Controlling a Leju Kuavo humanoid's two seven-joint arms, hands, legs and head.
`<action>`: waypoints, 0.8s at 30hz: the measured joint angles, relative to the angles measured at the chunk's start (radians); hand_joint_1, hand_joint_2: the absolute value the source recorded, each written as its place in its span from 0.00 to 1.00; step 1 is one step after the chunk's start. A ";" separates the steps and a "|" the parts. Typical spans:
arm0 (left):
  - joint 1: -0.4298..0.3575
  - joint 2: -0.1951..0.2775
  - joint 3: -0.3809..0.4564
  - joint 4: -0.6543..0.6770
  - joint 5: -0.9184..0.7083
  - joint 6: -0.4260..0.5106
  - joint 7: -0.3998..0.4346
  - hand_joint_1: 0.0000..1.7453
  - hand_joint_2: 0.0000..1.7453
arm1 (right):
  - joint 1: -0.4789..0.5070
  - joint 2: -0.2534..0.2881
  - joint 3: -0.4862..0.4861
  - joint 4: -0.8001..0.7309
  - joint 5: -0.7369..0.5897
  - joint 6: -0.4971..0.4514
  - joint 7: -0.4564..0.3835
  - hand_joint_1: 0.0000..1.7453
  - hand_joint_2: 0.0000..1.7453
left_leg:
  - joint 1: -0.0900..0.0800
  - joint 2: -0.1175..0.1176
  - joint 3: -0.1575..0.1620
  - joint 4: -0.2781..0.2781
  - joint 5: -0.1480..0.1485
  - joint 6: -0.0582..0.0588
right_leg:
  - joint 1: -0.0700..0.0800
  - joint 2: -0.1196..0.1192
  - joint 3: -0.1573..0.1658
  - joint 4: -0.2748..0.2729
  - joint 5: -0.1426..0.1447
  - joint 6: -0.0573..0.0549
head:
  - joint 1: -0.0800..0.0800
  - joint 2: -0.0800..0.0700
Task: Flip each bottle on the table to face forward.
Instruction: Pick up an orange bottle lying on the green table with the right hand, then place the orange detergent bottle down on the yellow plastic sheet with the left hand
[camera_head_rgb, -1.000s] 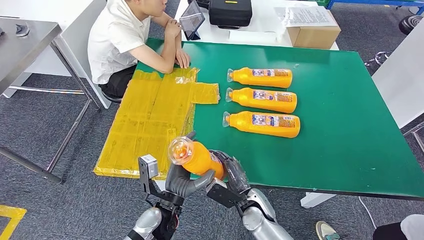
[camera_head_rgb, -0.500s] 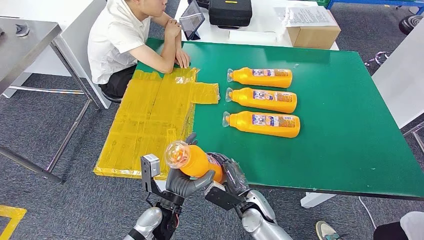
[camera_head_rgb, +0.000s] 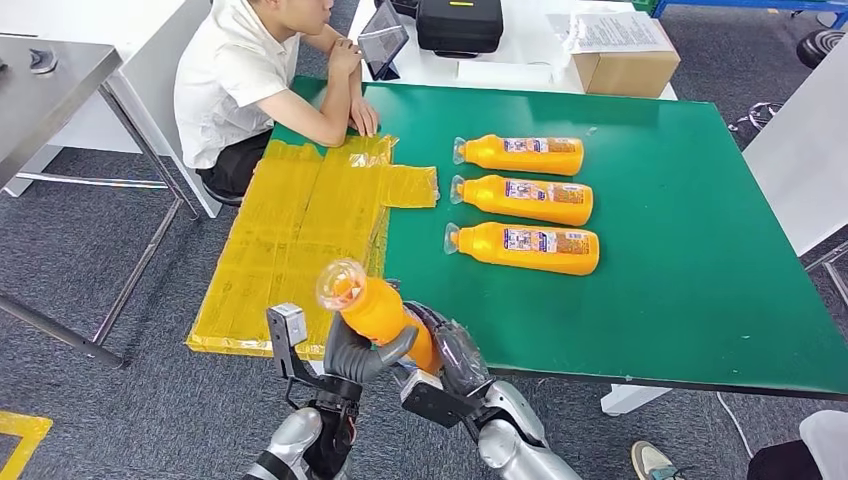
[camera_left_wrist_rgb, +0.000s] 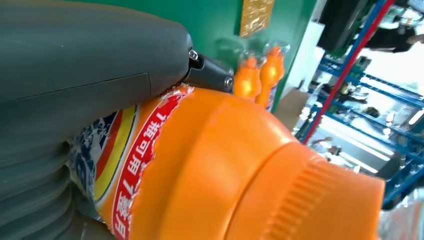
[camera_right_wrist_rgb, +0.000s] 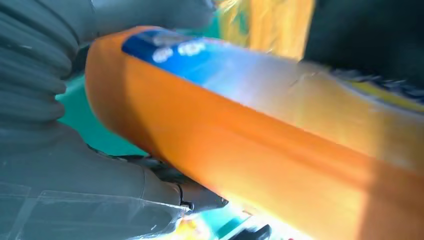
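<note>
Green covers the table (camera_head_rgb: 700, 250), with a yellow sheet (camera_head_rgb: 300, 230) taped over its left part and hanging past the near edge. Both arms rise from below at that near edge, close together. The left hand (camera_head_rgb: 358, 352) cups an orange bottle (camera_head_rgb: 378, 308) from beneath, fingers wrapped up around its body, while the right hand (camera_head_rgb: 455, 352) is letting go of the bottle's lower end just beside it. The bottle is held above the table's front edge, tilted, its clear cap pointing up and away to the left. Beyond the hands, well apart, three more bottles (camera_head_rgb: 525, 200) lie in a row on their sides, caps to the left. Open green surface lies between them and the hands. A person (camera_head_rgb: 250, 80) sits at the far left corner.
</note>
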 joint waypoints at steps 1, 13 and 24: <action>0.001 0.000 0.004 -0.008 0.007 -0.020 -0.004 1.00 1.00 | 0.004 0.001 0.001 -0.009 -0.014 0.007 -0.015 0.00 1.00 | 0.000 0.000 0.000 0.000 0.000 0.000 | 0.000 0.000 0.000 0.000 0.000 0.000 | 0.000 0.000; 0.003 0.001 0.061 -0.082 0.113 -0.166 0.013 1.00 1.00 | 0.024 0.008 -0.001 -0.082 -0.052 0.017 -0.106 0.00 1.00 | 0.000 0.001 0.000 0.000 0.000 0.000 | 0.000 0.000 -0.001 0.000 0.000 0.000 | 0.000 0.000; -0.003 -0.004 0.093 -0.115 0.104 -0.051 -0.002 1.00 1.00 | 0.074 0.022 0.009 -0.210 -0.113 -0.245 -0.113 0.00 1.00 | 0.000 0.000 -0.001 0.000 0.000 0.000 | 0.000 0.000 -0.001 0.000 0.000 0.000 | 0.000 0.000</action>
